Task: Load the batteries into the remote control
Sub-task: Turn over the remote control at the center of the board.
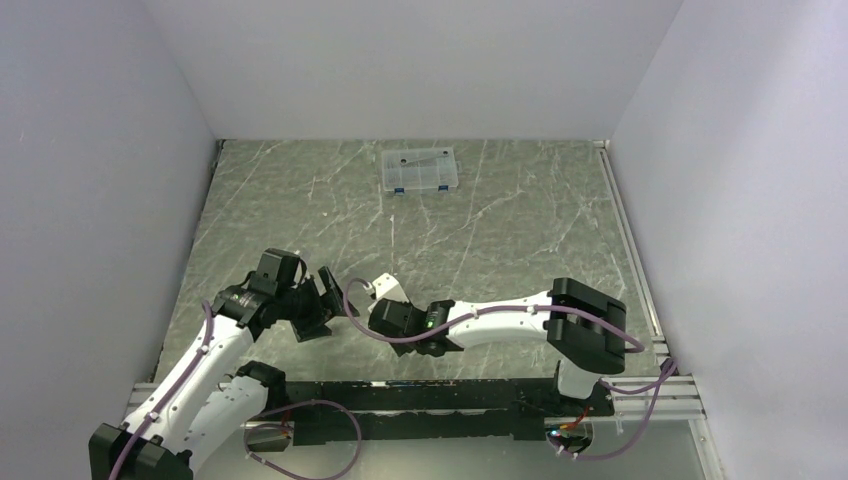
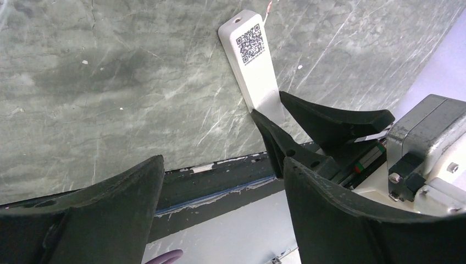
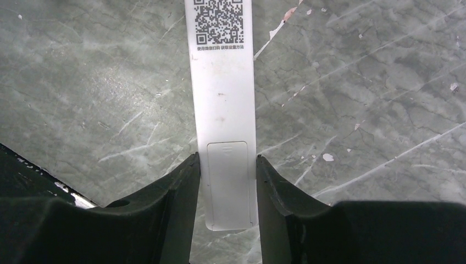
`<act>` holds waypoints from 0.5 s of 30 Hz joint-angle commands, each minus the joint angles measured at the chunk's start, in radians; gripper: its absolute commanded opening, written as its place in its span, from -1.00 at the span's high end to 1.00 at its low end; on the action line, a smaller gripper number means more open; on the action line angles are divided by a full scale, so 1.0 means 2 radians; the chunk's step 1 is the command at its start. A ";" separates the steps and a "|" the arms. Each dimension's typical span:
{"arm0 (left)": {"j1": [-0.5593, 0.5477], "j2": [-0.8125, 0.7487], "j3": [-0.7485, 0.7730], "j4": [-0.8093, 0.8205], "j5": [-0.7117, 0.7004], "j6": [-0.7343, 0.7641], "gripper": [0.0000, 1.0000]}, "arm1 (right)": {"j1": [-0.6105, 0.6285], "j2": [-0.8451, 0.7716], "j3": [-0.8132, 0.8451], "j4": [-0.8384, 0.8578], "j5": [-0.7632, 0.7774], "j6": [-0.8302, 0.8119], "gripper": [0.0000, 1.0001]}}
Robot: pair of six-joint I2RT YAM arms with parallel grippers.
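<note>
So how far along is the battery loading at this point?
Done: nothing visible yet; the battery cover is on the remote control, lying back-up. In hand: the right gripper clamps its cover end; the left gripper hangs open nearby. Left: removing the cover, fetching batteries (none visible), inserting them.

Slim white remote control [image 3: 222, 110], back facing up, QR code [image 3: 219, 21] showing, battery cover [image 3: 227, 184] shut.
</note>
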 commanded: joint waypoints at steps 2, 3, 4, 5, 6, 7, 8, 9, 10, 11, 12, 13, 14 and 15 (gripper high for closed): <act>0.002 0.001 0.007 0.010 0.007 0.000 -0.70 | 0.000 0.000 0.004 0.006 0.002 0.004 0.19; 0.002 0.002 0.006 0.012 0.008 0.001 -0.70 | -0.001 0.002 0.004 0.006 0.001 0.003 0.16; 0.002 0.003 0.006 0.012 0.009 0.001 -0.70 | -0.001 0.004 0.004 0.007 -0.001 0.003 0.13; 0.002 0.004 0.005 0.014 0.010 0.001 -0.70 | -0.002 0.006 0.004 0.007 -0.001 0.003 0.11; 0.002 0.005 0.005 0.015 0.011 0.001 -0.70 | -0.002 0.007 0.004 0.007 -0.002 0.004 0.11; 0.002 0.006 0.005 0.016 0.012 0.001 -0.69 | -0.002 0.007 0.003 0.009 -0.002 0.004 0.09; 0.002 0.006 0.004 0.017 0.014 0.000 -0.69 | -0.003 0.008 0.002 0.010 -0.004 0.004 0.07; 0.002 0.007 0.003 0.019 0.015 0.000 -0.69 | -0.005 0.009 0.001 0.011 -0.006 0.004 0.07; 0.002 0.007 0.002 0.021 0.016 0.000 -0.69 | -0.005 0.010 0.000 0.011 -0.008 0.004 0.06; 0.002 0.008 0.001 0.023 0.017 -0.001 -0.69 | -0.006 0.009 -0.002 0.013 -0.009 0.003 0.06; 0.002 0.009 0.000 0.024 0.017 -0.001 -0.70 | -0.006 0.009 -0.003 0.015 -0.010 0.003 0.06; 0.002 0.010 -0.001 0.026 0.018 -0.001 -0.69 | -0.007 0.009 -0.003 0.016 -0.013 0.003 0.06; 0.002 0.012 -0.003 0.029 0.019 -0.001 -0.69 | -0.008 0.010 -0.003 0.016 -0.015 0.002 0.06; 0.002 0.014 -0.004 0.031 0.022 -0.001 -0.69 | -0.008 0.010 -0.003 0.016 -0.016 0.002 0.08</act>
